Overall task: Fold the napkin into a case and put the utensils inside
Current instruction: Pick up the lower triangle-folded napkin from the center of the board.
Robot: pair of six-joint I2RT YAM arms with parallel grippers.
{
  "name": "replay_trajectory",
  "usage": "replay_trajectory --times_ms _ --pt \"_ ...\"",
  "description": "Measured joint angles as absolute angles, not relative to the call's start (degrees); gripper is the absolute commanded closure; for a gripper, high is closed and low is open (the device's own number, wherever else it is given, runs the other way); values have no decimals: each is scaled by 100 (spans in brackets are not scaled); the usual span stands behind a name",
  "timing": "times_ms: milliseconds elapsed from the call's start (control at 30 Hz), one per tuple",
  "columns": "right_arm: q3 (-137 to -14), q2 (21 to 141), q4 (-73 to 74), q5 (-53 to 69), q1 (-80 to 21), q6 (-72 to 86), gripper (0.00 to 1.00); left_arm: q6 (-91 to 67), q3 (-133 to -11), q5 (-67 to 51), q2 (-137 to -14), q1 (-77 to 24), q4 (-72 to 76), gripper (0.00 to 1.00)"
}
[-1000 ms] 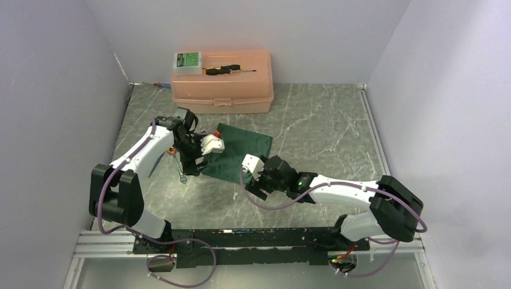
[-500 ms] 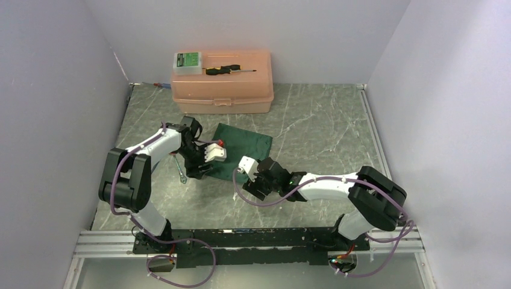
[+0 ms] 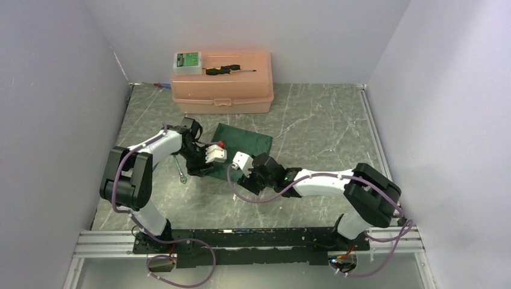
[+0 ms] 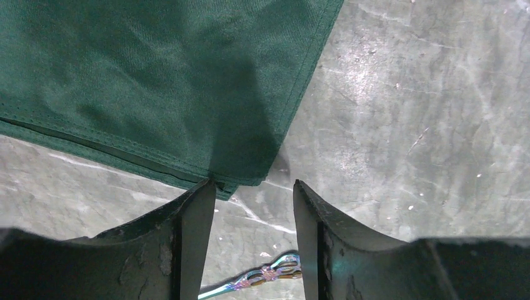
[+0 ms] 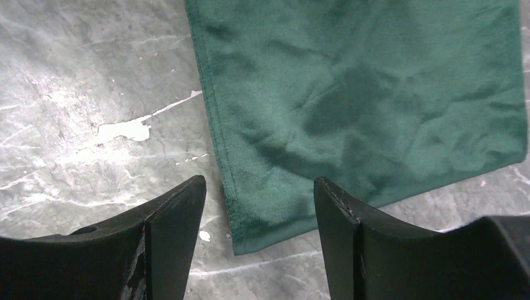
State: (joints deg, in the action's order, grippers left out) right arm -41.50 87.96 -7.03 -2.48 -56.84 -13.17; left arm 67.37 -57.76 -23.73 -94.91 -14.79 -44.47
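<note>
The dark green napkin (image 3: pixel 247 144) lies flat on the marble table, apparently doubled over. My left gripper (image 3: pixel 202 170) is open at its near left corner. In the left wrist view the gripper (image 4: pixel 253 194) straddles the napkin's corner, its left finger touching the napkin (image 4: pixel 156 81) at the corner. A thin utensil with an iridescent handle (image 4: pixel 269 275) lies between the fingers, also seen from above (image 3: pixel 179 170). My right gripper (image 3: pixel 240 178) is open over the near right corner; the gripper (image 5: pixel 259 187) has the napkin corner (image 5: pixel 275 212) between its jaws. No gold-headed utensil shows.
A pink plastic toolbox (image 3: pixel 222 90) stands at the back, with a green-labelled box (image 3: pixel 188 61) and a black-handled screwdriver (image 3: pixel 224 70) on its lid. Grey walls close in the left, back and right sides.
The right gripper has moved left and away from the base to the napkin's near right corner. The left gripper has moved down to the near left corner.
</note>
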Motion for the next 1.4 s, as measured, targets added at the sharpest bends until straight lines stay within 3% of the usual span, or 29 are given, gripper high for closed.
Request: replay_trajectory --times_ms 300,400,500,600,767,833,867,1000,1133,1233,1400 --pt "-4233 9131 -355 -233 -5684 -976 32 6855 -5765 -2370 -9583 -1476 -4351 55" --pt "-4226 9131 -303 -279 -5653 -781 34 6862 -5765 -2375 -9686 -1476 -4322 62" --pt "-4213 9131 -292 -283 -5601 -679 42 6886 -5780 -2375 -9714 -1470 -4254 70" --pt "-4195 9146 -298 -301 -5564 -642 58 6908 -5780 -2370 -9723 -1470 -4191 76" --pt "-4195 9192 -355 -399 -5553 -687 61 6921 -5780 -2370 -9723 -1470 -4136 80" --pt "-4195 9198 -364 -410 -5553 -714 65 6923 -5780 -2375 -9723 -1470 -4134 95" --pt "-4195 9205 -377 -423 -5553 -729 67 6901 -5782 -2377 -9723 -1470 -4136 97" --pt "-4204 9268 -469 -451 -5553 -729 79 6858 -5789 -2392 -9725 -1470 -4139 96" --pt "-4198 9279 -506 -502 -5555 -642 88 6823 -5865 -2421 -9747 -1468 -4278 79" --pt "-4163 9279 -569 -576 -5557 -572 90 6812 -6182 -2517 -9778 -1411 -4797 69" --pt "-4147 9275 -613 -617 -5559 -482 92 6781 -7636 -2958 -10029 -1166 -6012 68"
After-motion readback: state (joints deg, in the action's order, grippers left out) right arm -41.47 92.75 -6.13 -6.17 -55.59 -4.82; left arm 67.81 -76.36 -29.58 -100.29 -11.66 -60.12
